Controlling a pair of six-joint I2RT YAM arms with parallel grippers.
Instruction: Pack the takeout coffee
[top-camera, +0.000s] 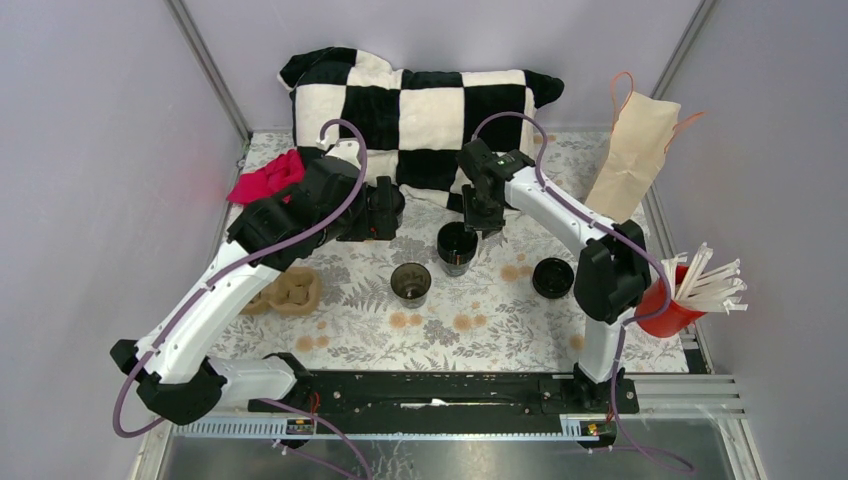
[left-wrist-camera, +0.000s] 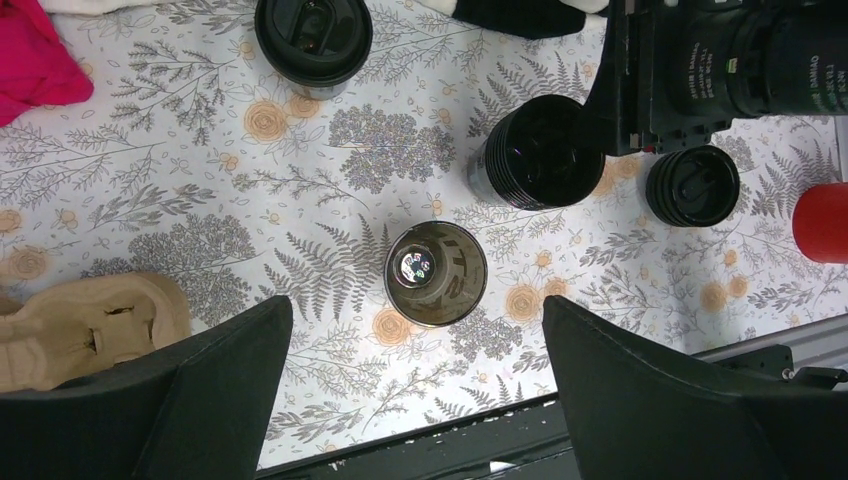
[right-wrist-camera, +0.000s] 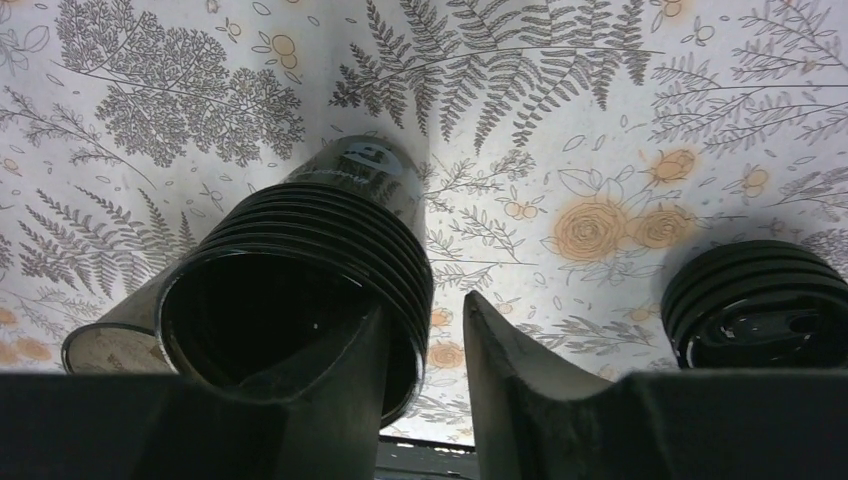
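Observation:
One lidded black takeout coffee cup (left-wrist-camera: 313, 38) stands on the floral cloth, at the top of the left wrist view. My left gripper (left-wrist-camera: 415, 340) hangs open above the cloth and holds nothing. An empty lidless cup (left-wrist-camera: 436, 273) (top-camera: 410, 283) stands just beyond its fingers. A stack of nested cups with an open mouth (right-wrist-camera: 300, 300) (top-camera: 457, 245) stands mid-table. My right gripper (right-wrist-camera: 425, 305) (top-camera: 485, 215) straddles its rim, one finger inside the mouth, the other outside with a gap showing. A short stack of black lids stands to the right.
A brown pulp carrier (top-camera: 290, 293) lies at the left under my left arm. A red cloth (top-camera: 265, 178) and a checkered cushion (top-camera: 420, 110) are at the back. A paper bag (top-camera: 630, 150) leans back right. A red cup of white straws (top-camera: 680, 300) stands by the right arm.

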